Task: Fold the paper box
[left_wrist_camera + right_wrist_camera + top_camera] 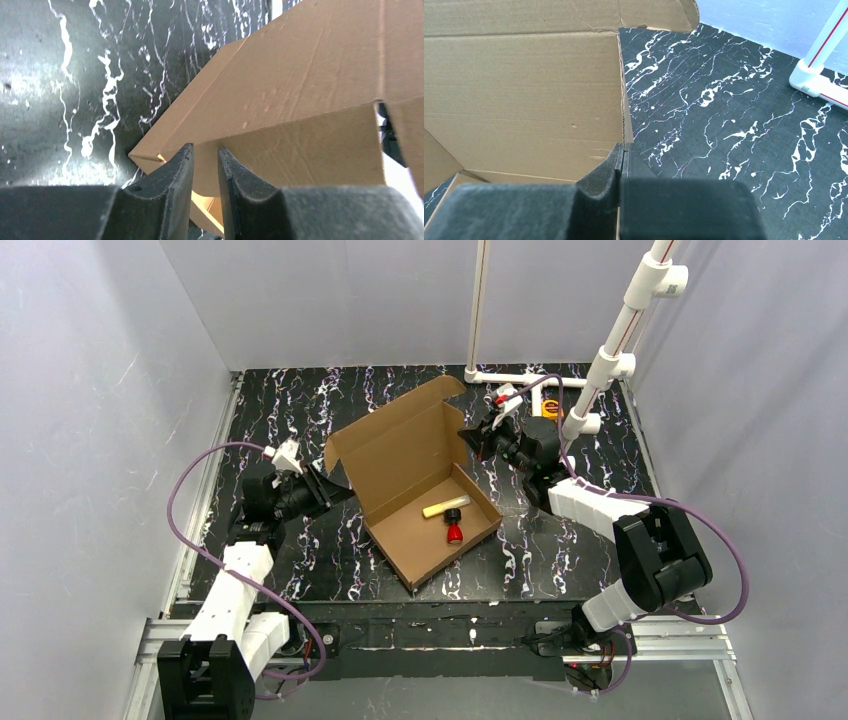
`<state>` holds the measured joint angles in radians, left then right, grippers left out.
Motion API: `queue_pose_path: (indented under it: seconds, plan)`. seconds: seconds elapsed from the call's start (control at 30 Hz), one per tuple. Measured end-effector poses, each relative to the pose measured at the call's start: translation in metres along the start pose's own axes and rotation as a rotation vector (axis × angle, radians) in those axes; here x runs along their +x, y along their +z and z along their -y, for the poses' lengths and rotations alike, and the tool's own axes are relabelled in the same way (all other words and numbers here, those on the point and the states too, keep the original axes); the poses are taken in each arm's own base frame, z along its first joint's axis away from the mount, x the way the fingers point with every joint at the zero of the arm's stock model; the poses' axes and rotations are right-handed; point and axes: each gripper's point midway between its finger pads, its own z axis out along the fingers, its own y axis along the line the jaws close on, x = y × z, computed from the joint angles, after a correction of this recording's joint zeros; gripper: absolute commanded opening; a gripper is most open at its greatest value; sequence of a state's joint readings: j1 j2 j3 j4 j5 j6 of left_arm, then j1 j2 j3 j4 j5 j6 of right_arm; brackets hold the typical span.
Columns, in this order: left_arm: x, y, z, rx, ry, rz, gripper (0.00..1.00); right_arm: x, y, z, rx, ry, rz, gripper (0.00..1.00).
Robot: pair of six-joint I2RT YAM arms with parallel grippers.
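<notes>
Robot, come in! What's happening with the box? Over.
Left gripper nearly shut at box flap, grip unclear. Right gripper shut at lid edge. Lid standing open. Yellow stick, red piece lying inside.

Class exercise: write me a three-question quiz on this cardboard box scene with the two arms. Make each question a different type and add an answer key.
1. Multiple choice: what lies inside the paper box? A) nothing B) a red-ended item and a pale stick C) a mug.
2. True or false: the lid is folded shut.
3. Short answer: which hand pinches the box's edge on the side nearer the white pipes?
Key: 1 B. 2 false, the lid stands open. 3 the right hand.
</notes>
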<state>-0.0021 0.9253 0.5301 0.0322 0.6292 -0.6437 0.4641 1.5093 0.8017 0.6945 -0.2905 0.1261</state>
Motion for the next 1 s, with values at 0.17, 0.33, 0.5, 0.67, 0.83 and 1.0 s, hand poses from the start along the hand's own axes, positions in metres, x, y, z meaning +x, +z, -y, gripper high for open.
queue_pose_path:
  seconds: [0.17, 0.33, 0.5, 0.67, 0.83, 1.0]
  plan:
    - [0.016, -0.007, -0.007, -0.042, -0.021, -0.054, 0.29, 0.000, 0.000, 0.000, -0.002, -0.003, 0.001, 0.01]
    - [0.022, -0.014, -0.008, -0.056, 0.018, -0.083, 0.31, 0.000, 0.000, 0.000, -0.004, -0.018, 0.001, 0.01]
    - [0.026, -0.015, -0.004, -0.017, 0.084, -0.107, 0.33, 0.000, -0.001, 0.002, -0.007, -0.028, 0.000, 0.01]
    - [0.026, -0.015, 0.005, 0.062, 0.185, -0.122, 0.41, 0.001, -0.002, 0.001, -0.020, -0.045, -0.001, 0.01]
    - [0.020, -0.009, 0.012, 0.141, 0.278, -0.111, 0.46, 0.002, -0.002, 0.000, -0.030, -0.056, -0.002, 0.01]
    - [0.016, -0.002, 0.010, 0.162, 0.340, -0.106, 0.46, 0.003, -0.004, -0.002, -0.041, -0.061, 0.003, 0.01]
